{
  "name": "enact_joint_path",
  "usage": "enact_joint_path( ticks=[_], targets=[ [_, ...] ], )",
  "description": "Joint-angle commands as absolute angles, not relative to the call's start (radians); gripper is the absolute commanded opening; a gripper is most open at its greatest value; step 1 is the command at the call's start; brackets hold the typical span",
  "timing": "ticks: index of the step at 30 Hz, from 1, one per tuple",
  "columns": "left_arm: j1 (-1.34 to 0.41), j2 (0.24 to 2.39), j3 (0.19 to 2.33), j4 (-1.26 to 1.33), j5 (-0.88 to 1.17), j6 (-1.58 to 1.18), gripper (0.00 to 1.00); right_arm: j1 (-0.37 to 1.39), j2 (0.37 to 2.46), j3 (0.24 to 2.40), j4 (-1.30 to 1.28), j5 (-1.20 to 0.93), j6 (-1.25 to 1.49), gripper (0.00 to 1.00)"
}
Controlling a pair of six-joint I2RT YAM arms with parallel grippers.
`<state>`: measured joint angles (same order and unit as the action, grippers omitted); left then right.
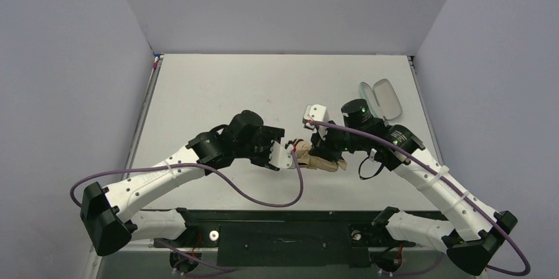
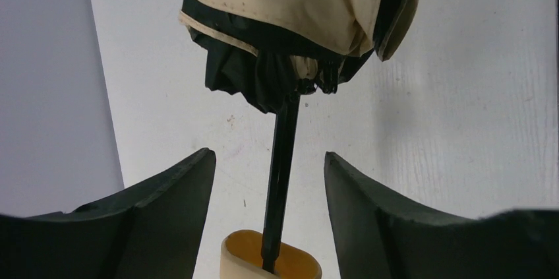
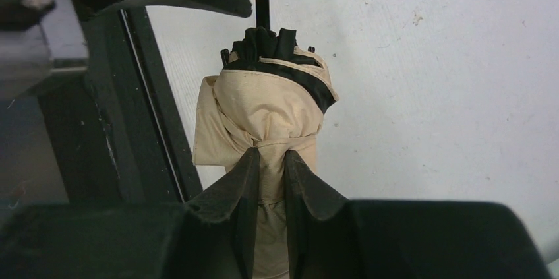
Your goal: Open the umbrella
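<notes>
umbrella (image 1: 322, 161), folded, sits at lower centre of the top view, its far end showing past the right jaws pinching the beige fabric. left jaws stand spread beside the black shaft; handle knob (image 2: 237, 262) is cut off below. scuffed white worktop (image 1: 217, 88), pale lilac walls (image 1: 66, 61).

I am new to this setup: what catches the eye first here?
The folded tan umbrella at the near middle of the table, pinched around its fabric by the right gripper. The left gripper stands open on either side of its thin black shaft, not touching. A pale oval case lies far right.
</notes>
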<state>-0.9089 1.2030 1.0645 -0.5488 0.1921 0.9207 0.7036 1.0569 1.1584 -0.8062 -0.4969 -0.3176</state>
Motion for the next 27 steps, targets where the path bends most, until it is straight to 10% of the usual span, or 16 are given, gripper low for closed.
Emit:
enact_joint_path(
  ticks=[1, 8, 10, 16, 27],
  targets=[
    [-0.923, 1.198, 1.025, -0.448, 0.111, 0.967, 0.53, 0.69, 1.051, 1.223, -0.785, -0.563, -0.301, 0.0],
    [-0.923, 1.163, 0.955, -0.338, 0.068, 0.998, 0.01, 0.685, 1.07, 1.234, -0.826, -0.551, -0.353, 0.0],
    [-0.923, 1.148, 0.94, -0.309, 0.062, 0.99, 0.0, 0.684, 1.078, 1.243, -0.838, -0.535, -0.359, 0.03],
    [-0.922, 1.106, 0.911, -0.24, 0.059, 0.95, 0.0, 0.673, 1.12, 1.259, -0.877, -0.422, -0.323, 0.76],
    [-0.922, 1.097, 0.928, -0.249, 0.058, 0.934, 0.0, 0.71, 1.212, 1.26, -0.95, -0.332, -0.439, 0.85]
  ],
)
